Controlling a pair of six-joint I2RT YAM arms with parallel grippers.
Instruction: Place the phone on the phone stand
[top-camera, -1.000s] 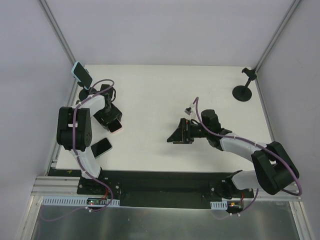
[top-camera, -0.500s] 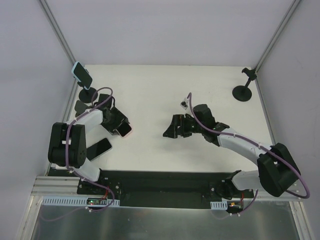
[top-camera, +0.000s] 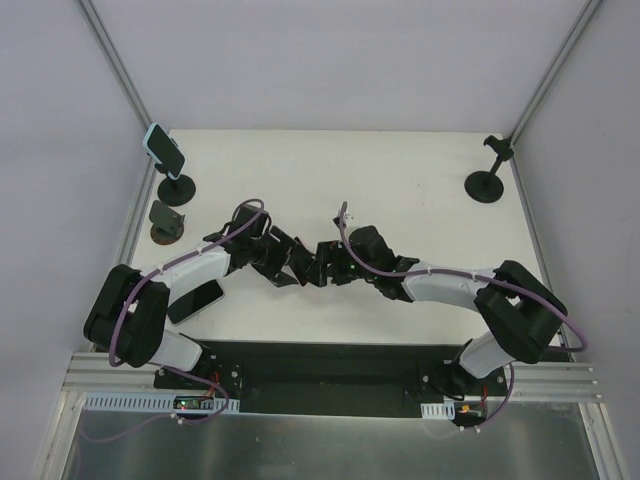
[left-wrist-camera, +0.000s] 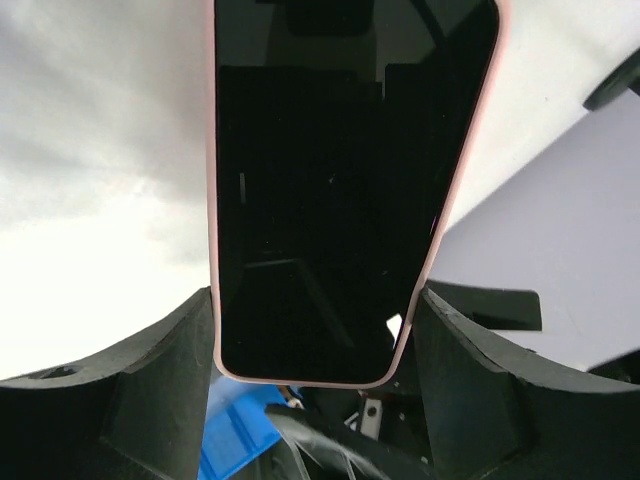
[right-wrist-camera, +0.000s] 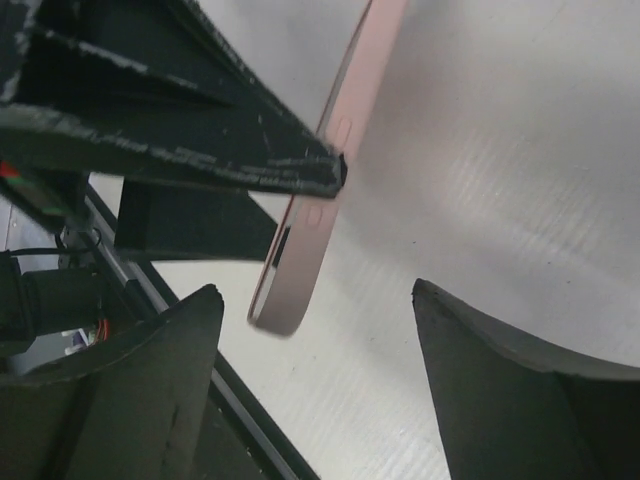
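Observation:
A phone (left-wrist-camera: 340, 180) with a black screen and pink case sits between the fingers of my left gripper (left-wrist-camera: 312, 300), which is shut on its two long edges. In the top view that left gripper (top-camera: 290, 262) holds the phone above the middle of the table, facing my right gripper (top-camera: 322, 265). In the right wrist view the phone's pink edge (right-wrist-camera: 298, 262) hangs between the fingers of the open right gripper (right-wrist-camera: 318, 290) and touches neither. An empty black phone stand (top-camera: 487, 182) stands at the far right corner.
At the far left another stand (top-camera: 176, 186) carries a phone in a light blue case (top-camera: 163, 148). A small dark holder (top-camera: 165, 219) sits just in front of it. A dark phone (top-camera: 200, 297) lies flat near the left arm's base.
The left arm has swung the pink phone from the left side to the table's middle. The right gripper has moved left to meet it, so the phone's end now lies between its fingers.

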